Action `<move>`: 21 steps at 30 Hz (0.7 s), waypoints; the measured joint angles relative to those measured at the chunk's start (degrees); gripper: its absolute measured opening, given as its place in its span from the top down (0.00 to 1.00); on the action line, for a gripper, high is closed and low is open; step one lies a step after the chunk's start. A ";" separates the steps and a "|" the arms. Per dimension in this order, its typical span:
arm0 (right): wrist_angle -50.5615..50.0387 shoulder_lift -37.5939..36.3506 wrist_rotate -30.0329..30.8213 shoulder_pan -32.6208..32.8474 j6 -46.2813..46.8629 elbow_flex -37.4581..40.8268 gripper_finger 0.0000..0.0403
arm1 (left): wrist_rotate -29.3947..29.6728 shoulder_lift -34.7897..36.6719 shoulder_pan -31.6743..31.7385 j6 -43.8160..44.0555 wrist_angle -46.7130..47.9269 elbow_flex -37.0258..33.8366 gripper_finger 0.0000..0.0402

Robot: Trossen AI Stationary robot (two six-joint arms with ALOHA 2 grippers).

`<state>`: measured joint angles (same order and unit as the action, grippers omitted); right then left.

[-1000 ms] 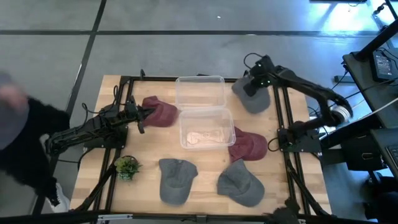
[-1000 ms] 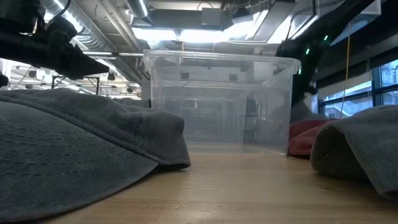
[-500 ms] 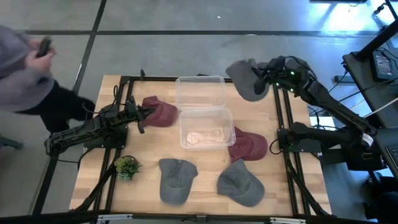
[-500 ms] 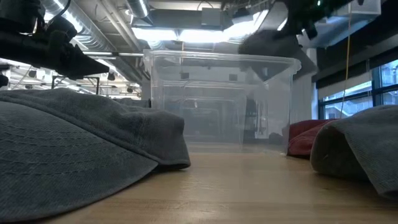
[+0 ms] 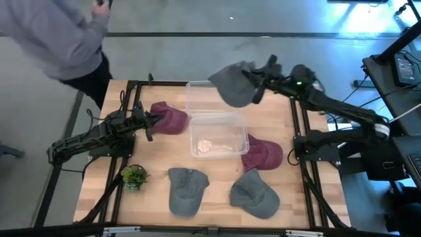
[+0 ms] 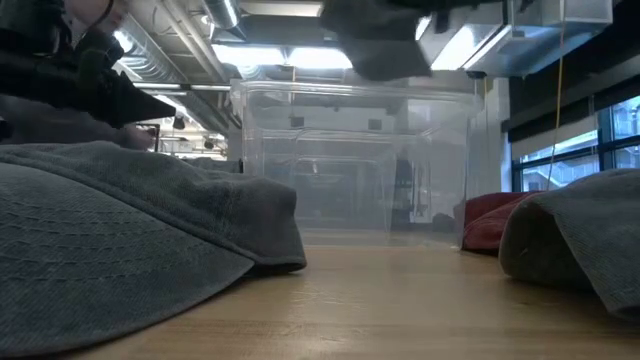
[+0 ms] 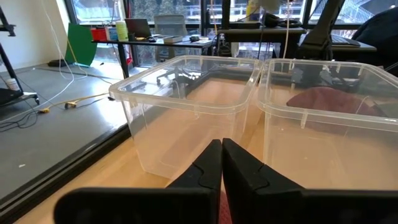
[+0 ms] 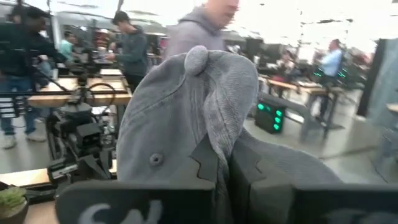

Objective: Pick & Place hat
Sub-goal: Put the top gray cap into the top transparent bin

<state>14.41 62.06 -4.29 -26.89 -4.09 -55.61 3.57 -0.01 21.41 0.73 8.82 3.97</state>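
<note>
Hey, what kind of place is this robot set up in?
Probably a shared robotics lab or workshop: exposed ceiling ducts, a person at workbenches with equipment, and a desk with laptops beside big windows.

The table (image 5: 99, 164) is evenly and softly lit from above, and only faint shadows are cast on the wood. A blown-out bluish glare is seen at the high view's upper right corner. In the low view, bright ceiling lights (image 6: 270, 55) are seen above the clear bin (image 6: 350, 165), and the nearest grey cap (image 6: 120, 240) is rendered soft. In the right wrist view the background is overexposed and blurred, and the held grey hat (image 8: 186, 118) is slightly smeared.
</note>
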 joint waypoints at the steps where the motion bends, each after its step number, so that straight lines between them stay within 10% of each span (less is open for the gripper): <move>1: 2.47 2.07 -0.06 0.61 -0.82 0.00 0.98 | 0.00 0.00 0.01 0.00 0.00 0.00 0.97; 21: 34.61 35.50 -7.82 1.70 -2.07 0.00 0.98 | 0.02 0.00 0.02 0.00 0.04 0.00 0.98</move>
<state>49.02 97.56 -12.11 -25.19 -6.16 -55.61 3.60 -0.01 21.43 0.73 8.86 3.97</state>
